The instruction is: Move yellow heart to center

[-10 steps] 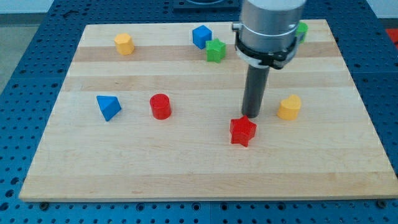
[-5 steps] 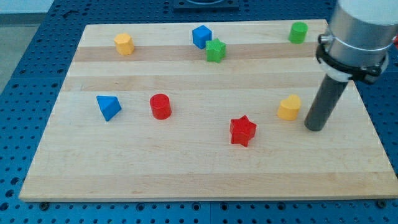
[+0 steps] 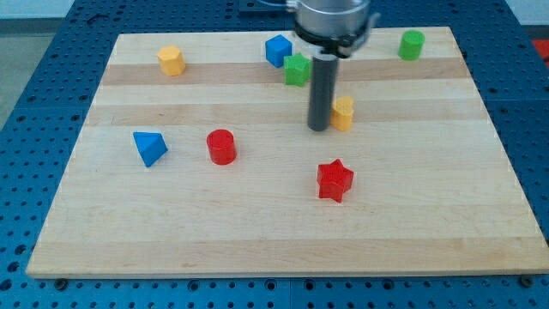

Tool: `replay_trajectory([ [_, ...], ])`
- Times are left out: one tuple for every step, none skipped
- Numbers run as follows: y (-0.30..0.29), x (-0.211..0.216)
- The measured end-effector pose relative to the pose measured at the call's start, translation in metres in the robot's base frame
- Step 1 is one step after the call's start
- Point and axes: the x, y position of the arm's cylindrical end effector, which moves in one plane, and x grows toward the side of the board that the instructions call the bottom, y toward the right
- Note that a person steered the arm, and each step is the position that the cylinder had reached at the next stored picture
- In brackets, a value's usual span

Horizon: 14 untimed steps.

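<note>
— What changed for us in the last half second?

— The yellow heart (image 3: pixel 344 112) slid up and left across the table (image 3: pixel 257 240); my tip (image 3: pixel 318 129) now sits just left of it, apparently touching.

— So it's near center?

— Roughly, we judge; the red star (image 3: pixel 334 180) lies below it.

— Anything unclear?

— We have no fingers, only the rod, which hides the heart's left edge and part of the green block (image 3: pixel 298 69).

A broad, pale grey metal cylinder enters from the view's top, its surface smooth and slightly glossy. A thin black ring bands its lower edge, with small dark lugs at the sides. Below it runs a straight, dark grey matte rod, narrower than the cylinder, ending in my tip (image 3: pixel 318 129), cut flat.
</note>
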Motion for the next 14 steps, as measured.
replay_trajectory([
  [0.009, 0.011],
  [0.053, 0.018],
  [0.065, 0.012],
  [0.065, -0.006],
  [0.073, -0.006],
  [0.077, 0.011],
  [0.076, 0.068],
  [0.113, 0.091],
  [0.130, 0.083],
  [0.143, 0.056],
  [0.135, 0.021],
  [0.124, -0.011],
  [0.124, -0.022],
  [0.122, -0.033],
])
